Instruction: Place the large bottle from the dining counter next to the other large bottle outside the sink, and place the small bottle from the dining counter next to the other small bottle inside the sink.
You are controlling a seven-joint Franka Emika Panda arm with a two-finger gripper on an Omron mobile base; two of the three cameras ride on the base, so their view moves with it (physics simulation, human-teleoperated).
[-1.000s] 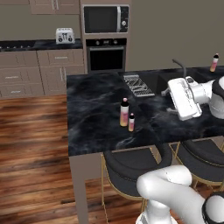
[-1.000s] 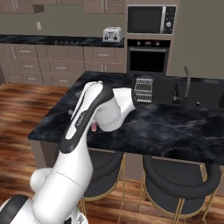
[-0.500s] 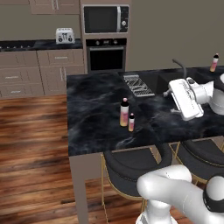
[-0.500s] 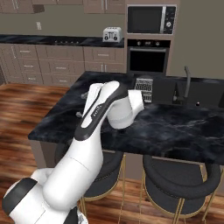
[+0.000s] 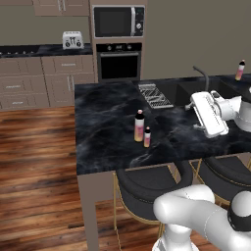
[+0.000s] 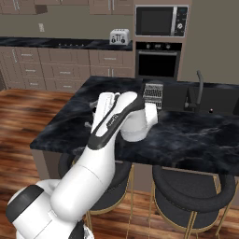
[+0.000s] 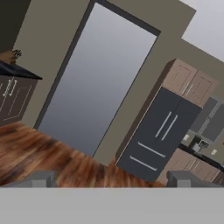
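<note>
On the black dining counter (image 5: 103,127) a large bottle (image 5: 139,126) with a dark cap stands upright. A small bottle (image 5: 147,137) stands close on its right. My gripper (image 5: 192,115) hovers open and empty over the counter, well to the right of both bottles, with its fingers turned toward them. From the other side, my gripper (image 6: 90,115) sits at the end of the raised white arm above the counter (image 6: 186,135). The hand view looks out across the room between the spread gripper (image 7: 111,179) tips. Another bottle (image 5: 240,70) stands on the counter past the sink (image 5: 188,89).
A ribbed drain rack (image 5: 154,95) lies beside the sink, with a thin curved faucet (image 5: 202,74) behind it. Round black stools (image 5: 152,184) stand under the counter's near edge. Along the back wall are an oven (image 5: 118,63), a microwave (image 5: 117,21) and a toaster (image 5: 72,39).
The arm has swung and the hand has turned and shifted slightly along the counter. The jaws stay open. Neither bottle on the counter has moved.
</note>
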